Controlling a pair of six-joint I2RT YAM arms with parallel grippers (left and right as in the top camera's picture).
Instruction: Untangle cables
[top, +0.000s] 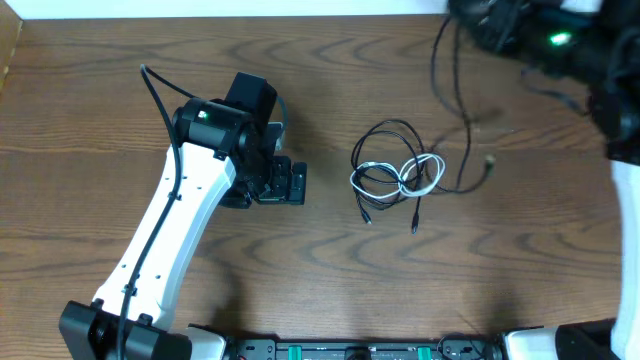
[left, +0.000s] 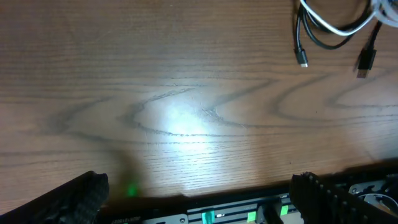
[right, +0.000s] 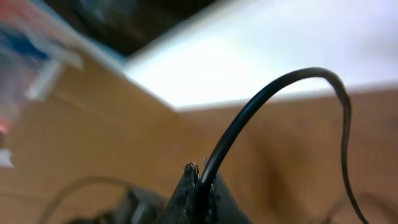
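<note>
The cables lie in a loose tangle at the table's centre right: black loops (top: 388, 133) wound with a white cable (top: 424, 172). One long black cable (top: 468, 120) rises from the tangle to my right gripper (top: 478, 22) at the far right edge. In the right wrist view that gripper (right: 202, 180) is shut on this black cable (right: 261, 99), which arcs up and away. My left gripper (top: 283, 184) hovers left of the tangle, apart from it. Its fingers (left: 81, 196) stand wide open over bare wood, with the white cable (left: 339, 28) and two black plug ends (left: 303, 59) at the upper right.
The left arm (top: 170, 230) stretches from the front left corner toward the middle. The right arm's dark bulk (top: 600, 60) fills the far right corner. A rail with green markers (top: 350, 350) runs along the table's front edge.
</note>
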